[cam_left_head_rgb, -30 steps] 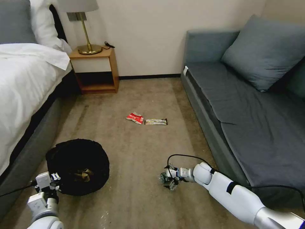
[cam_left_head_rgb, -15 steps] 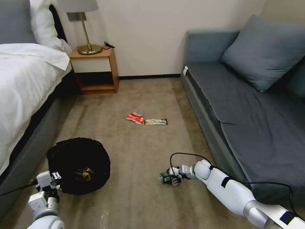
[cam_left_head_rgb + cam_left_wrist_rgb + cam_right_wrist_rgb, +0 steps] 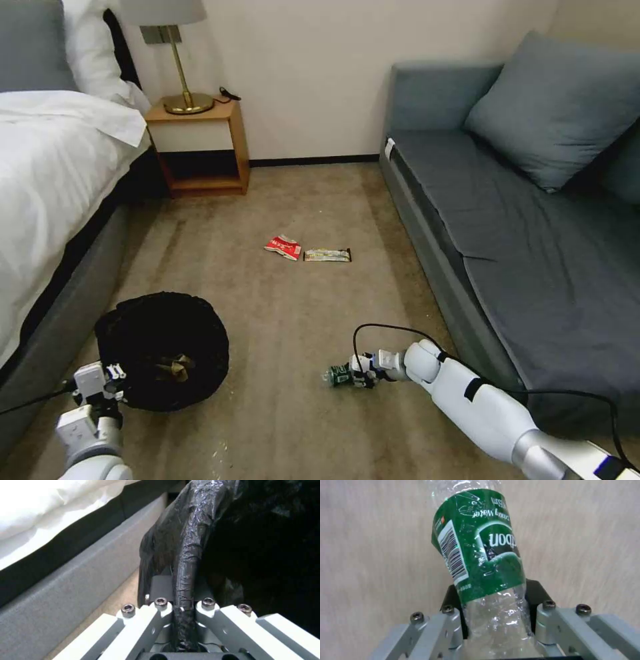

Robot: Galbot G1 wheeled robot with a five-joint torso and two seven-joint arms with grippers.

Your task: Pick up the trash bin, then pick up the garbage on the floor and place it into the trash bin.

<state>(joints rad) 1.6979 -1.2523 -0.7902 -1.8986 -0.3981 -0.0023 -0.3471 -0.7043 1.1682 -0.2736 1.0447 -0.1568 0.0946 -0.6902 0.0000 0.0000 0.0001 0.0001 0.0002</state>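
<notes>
Left gripper (image 3: 183, 610): I see it clamped on the rim of the low round black-bagged trash bin (image 3: 162, 350), beside the bed frame (image 3: 60, 333).
Right gripper (image 3: 352, 378): I see it closed on the clear green-labelled bottle (image 3: 483, 555), low over the carpet.
Farther floor: red-white snack packet (image 3: 283, 247), dark-ended bar wrapper (image 3: 327, 255), just beside each other.

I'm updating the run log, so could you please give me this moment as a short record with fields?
left gripper: shut on the trash bin rim, beside the bed
right gripper: shut on the bottle, low over the carpet
in bin: crumpled brown paper
on floor: red-white packet and bar wrapper, side by side between nightstand and sofa
</notes>
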